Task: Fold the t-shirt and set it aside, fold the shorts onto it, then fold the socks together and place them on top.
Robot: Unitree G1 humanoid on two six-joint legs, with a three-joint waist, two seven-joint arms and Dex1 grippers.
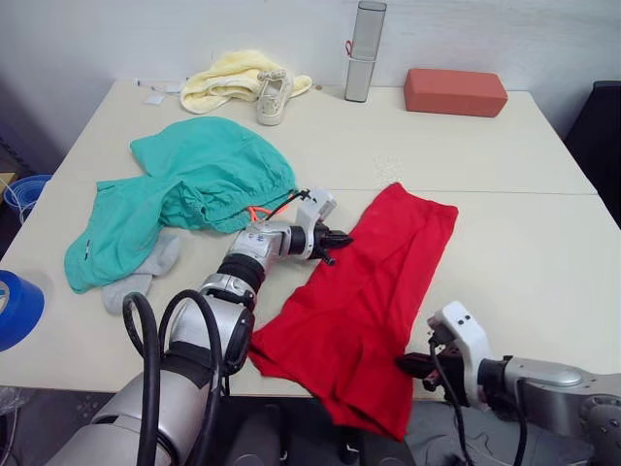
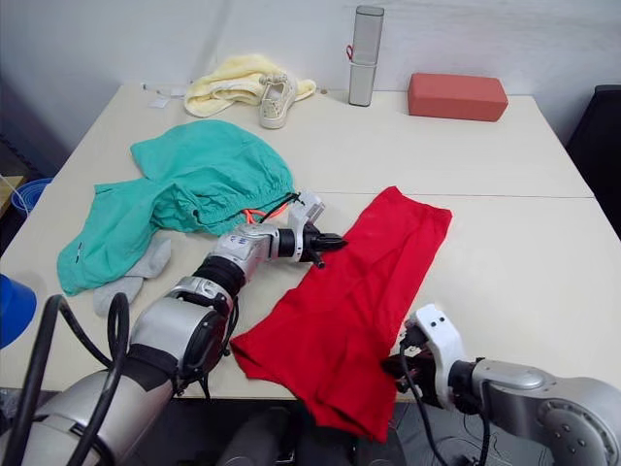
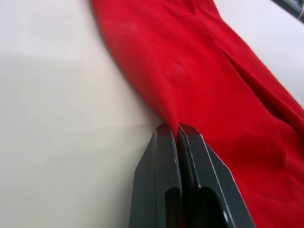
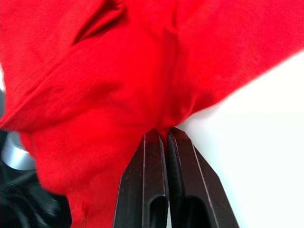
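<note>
The red t-shirt (image 1: pixel 364 291) lies as a long folded strip across the table's front, its near end drooping over the front edge. My left gripper (image 1: pixel 340 239) is shut on the t-shirt's left edge, pinching a fold of the t-shirt (image 3: pixel 199 80). At the front edge my right gripper (image 1: pixel 408 365) is shut on the t-shirt's right side, red cloth (image 4: pixel 118 71) bunched at its tips. The teal shorts (image 1: pixel 184 189) lie crumpled at the left with an orange drawstring (image 1: pixel 260 211) showing. Grey socks (image 1: pixel 146 272) poke out from under the shorts.
At the back of the table (image 1: pixel 524 252) lie a pale yellow cloth (image 1: pixel 228 78), a beige sneaker (image 1: pixel 274 97), a silver bottle (image 1: pixel 364 50) and a red block (image 1: pixel 454 91). A blue tape roll (image 1: pixel 15 309) sits at the front left corner.
</note>
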